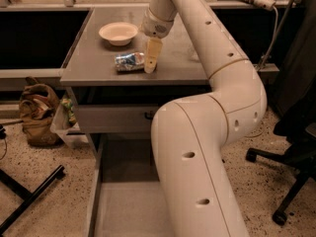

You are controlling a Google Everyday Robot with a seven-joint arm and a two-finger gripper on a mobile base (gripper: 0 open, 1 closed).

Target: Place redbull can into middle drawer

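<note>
The redbull can (129, 61) lies on its side on the grey cabinet top (98, 68), in front of a white bowl (118, 33). My gripper (151, 58) points down at the can's right end, its pale finger touching or just beside the can. The middle drawer (123, 201) is pulled out low at the bottom of the view, a grey tray with a flat floor, partly hidden by my arm.
A closed drawer front with a black handle (148, 115) sits under the top. A brown bag (37, 110) and a bin stand left of the cabinet. A black stand leg (29, 196) is at lower left, an office chair (296, 157) at right.
</note>
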